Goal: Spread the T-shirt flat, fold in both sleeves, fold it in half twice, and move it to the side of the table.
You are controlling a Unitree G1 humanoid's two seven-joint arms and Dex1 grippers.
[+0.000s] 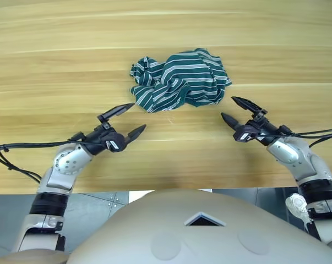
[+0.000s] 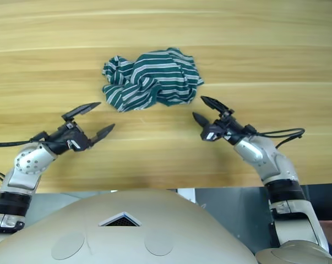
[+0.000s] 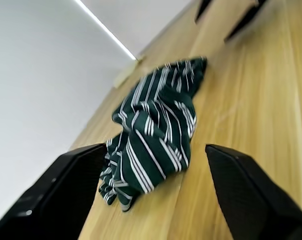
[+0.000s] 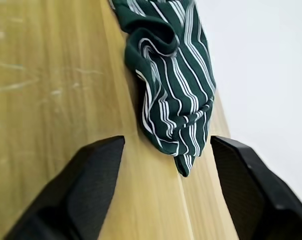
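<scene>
Left wrist view: T-shirt (image 3: 158, 105) beyond pincer (image 3: 156, 147)

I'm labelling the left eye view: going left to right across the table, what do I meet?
The open left gripper → the crumpled striped T-shirt → the open right gripper.

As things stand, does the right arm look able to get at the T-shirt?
Probably yes. The right gripper sits just short of the crumpled T-shirt, by its near right edge, jaws open and pointing toward it. Between them is just table.
</scene>
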